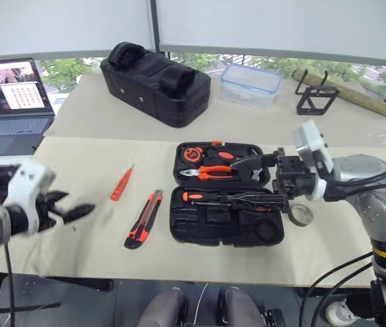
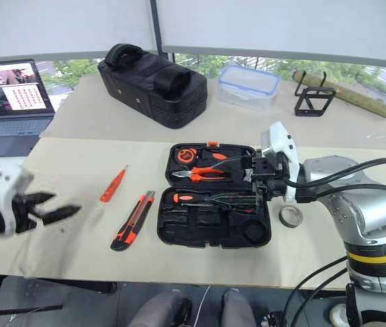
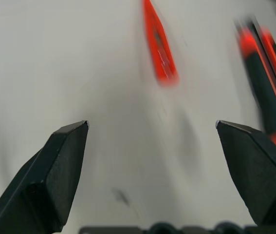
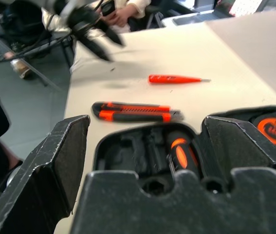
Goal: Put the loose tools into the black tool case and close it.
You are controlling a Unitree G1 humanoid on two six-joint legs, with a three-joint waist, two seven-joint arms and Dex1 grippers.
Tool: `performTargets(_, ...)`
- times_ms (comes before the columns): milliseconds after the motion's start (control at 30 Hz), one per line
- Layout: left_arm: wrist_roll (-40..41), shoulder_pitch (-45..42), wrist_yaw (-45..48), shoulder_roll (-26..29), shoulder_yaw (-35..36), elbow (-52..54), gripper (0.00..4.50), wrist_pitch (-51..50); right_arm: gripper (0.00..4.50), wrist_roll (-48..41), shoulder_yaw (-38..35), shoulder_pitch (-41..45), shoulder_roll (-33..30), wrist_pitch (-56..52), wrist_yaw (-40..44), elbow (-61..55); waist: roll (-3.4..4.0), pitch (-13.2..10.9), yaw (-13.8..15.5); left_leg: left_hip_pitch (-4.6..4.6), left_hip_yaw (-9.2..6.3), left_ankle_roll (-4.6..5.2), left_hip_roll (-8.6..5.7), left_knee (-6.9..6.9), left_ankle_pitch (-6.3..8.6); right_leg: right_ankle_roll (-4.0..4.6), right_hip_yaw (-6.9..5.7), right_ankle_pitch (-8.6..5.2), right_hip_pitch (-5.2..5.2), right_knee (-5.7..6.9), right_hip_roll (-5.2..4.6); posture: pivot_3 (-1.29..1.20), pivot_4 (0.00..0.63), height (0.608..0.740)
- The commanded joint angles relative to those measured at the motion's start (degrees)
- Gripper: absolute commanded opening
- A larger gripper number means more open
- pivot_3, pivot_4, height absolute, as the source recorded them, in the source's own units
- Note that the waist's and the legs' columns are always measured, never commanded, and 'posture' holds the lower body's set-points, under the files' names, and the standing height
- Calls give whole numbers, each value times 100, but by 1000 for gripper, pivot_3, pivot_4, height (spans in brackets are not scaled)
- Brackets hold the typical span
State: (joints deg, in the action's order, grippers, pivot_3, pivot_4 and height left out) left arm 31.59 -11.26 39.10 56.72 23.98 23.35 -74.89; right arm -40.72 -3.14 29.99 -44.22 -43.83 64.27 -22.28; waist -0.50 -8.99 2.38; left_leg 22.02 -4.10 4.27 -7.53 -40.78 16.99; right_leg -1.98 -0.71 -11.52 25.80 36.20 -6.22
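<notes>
Loading step in progress. Right tool (image 2: 259, 178) hovering over open black tool case (image 2: 213, 221), jaws wide, empty; screwdrivers (image 2: 206, 199) lying in recess beneath. Left tool (image 1: 67, 211) spread wide, empty; tester screwdriver (image 1: 121, 182) and utility knife (image 1: 143, 219) lying just ahead on tabletop (image 1: 77, 170). Tape roll (image 2: 290, 216) beside right tool. Next: left tool closing on tester.

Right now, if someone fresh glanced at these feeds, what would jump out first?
The flat black moulded-plastic tool case lies open mid-table, orange pliers bright in its far half. To its left on the beige cloth, a slim orange tester screwdriver and a black-and-orange utility knife lie loose, and a small grey tape roll sits by the case's right edge. The open right claw hangs over the case; the open left claw hovers at the table's left.
</notes>
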Motion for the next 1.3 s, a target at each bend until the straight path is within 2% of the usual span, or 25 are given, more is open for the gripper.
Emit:
performTargets(33, 46, -1259, -195, -91, -995, -574, 4500, -602, 4420, -209, -147, -110, 85, 31, -247, -369, -1, 0, -31, 9, 4, 1, -1, 3, -1, -1, 0, 1, -4, 1, -1, 0, 150, 722)
performTargets(167, -362, -1868, -232, 67, -2197, -1146, 4500, -436, 4420, -364, -146, -253, 133, 15, -383, -604, -2, 1, -175, 21, 7, 43, 3, 5, -27, 0, -4, 1, 16, 12, 1, 0, 150, 722)
performTargets(233, -640, -2237, -248, -57, -2774, -1659, 4500, -226, 4420, -418, -169, -286, 191, 21, -511, -656, -2, 0, -215, 21, 8, 40, 4, 8, -27, 2, -4, 0, 25, 16, 2, 0, 150, 722)
performTargets(367, -1139, -2759, -222, -283, -3577, -2587, 4500, 261, 4420, -478, -204, -357, 220, 46, -703, -725, -3, 0, -194, 25, 8, 36, 6, 6, -31, 4, -1, -1, 27, 10, 5, 0, 150, 722)
performTargets(467, -1280, -2913, -90, -427, -3835, -2925, 4500, 412, 4420, -515, -252, -453, 190, 59, -784, -794, -3, 0, -172, 25, 8, 36, 5, 3, -31, 4, 2, -1, 26, 10, 5, 0, 150, 722)
performTargets(567, -1334, -2870, 58, -480, -3906, -3038, 3944, 518, 4500, -530, -313, -555, 137, 67, -844, -880, -1, 2, -149, 25, 6, 36, 4, 1, -31, 4, 5, -1, 26, 12, 4, 0, 150, 722)
performTargets(733, -1278, -2715, 373, -346, -3683, -3009, 2236, 673, 4500, -271, -396, -838, -100, 207, -906, -1015, 0, 3, -160, 23, 8, 36, 4, -2, -31, 4, 9, -1, 24, 19, 4, 0, 150, 722)
performTargets(767, -1245, -2660, 549, -271, -3621, -2895, 1996, 883, 4500, -218, -431, -949, -173, 230, -910, -1058, -1, 3, -162, 23, 7, 36, 4, -2, -31, 4, 10, -2, 27, 27, 3, 0, 150, 722)
performTargets(900, -1095, -2610, 1497, -80, -3426, -2411, 474, 2060, 4500, -372, -660, -1430, -504, 117, -818, -1261, -2, 2, -159, 27, 7, 36, 4, -2, -31, 4, 11, -2, 35, 53, 0, 0, 150, 722)
performTargets(967, -1119, -2647, 2265, -34, -3388, -2133, 399, 3341, 4500, -529, -866, -1692, -638, 71, -802, -1418, -6, 0, -125, 36, 5, 36, 4, -11, -31, 4, 8, -2, 35, 46, -4, 0, 150, 722)
performTargets(1067, -1526, -3014, 3227, 52, -3801, -2013, 399, 4748, 4500, -529, -1114, -2066, -733, 103, -942, -1659, -7, -1, -109, 39, 5, 35, 4, -15, -31, 5, 6, -2, 28, 11, -10, 0, 150, 722)
performTargets(1300, -1713, -4040, 4303, -954, -4739, -2241, 399, 4868, 4500, -764, -1432, -2570, -789, 55, -1171, -1965, -7, 0, -62, 36, 7, 41, 2, -14, -32, 7, 4, 1, 14, 1, -11, 0, 150, 722)
